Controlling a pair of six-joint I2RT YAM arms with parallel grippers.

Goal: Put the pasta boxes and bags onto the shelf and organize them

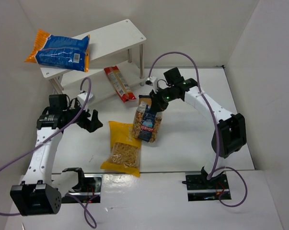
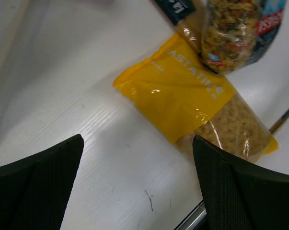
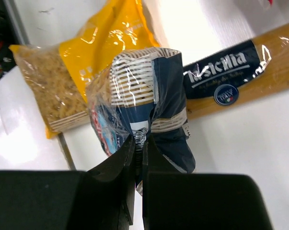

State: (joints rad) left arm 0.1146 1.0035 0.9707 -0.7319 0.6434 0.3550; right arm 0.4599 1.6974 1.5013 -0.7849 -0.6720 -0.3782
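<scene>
Now | shelf (image 1: 120,33) top: orange-blue bag (image 1: 63,50) | btm: red pkt (image 1: 119,84)

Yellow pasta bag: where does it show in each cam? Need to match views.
Top external: yellow bag lies flat, centre of frame, slightly low.
Left wrist: centre to right edge, diagonal.
Right wrist: upper left, behind the clear blue-label bag.
Shared landmark: that clear blue-label bag, next to it in all three views.

"PASTATIME" on yellow windowed bag (image 2: 182,96), slim box (image 3: 273,62) script unclear
</scene>
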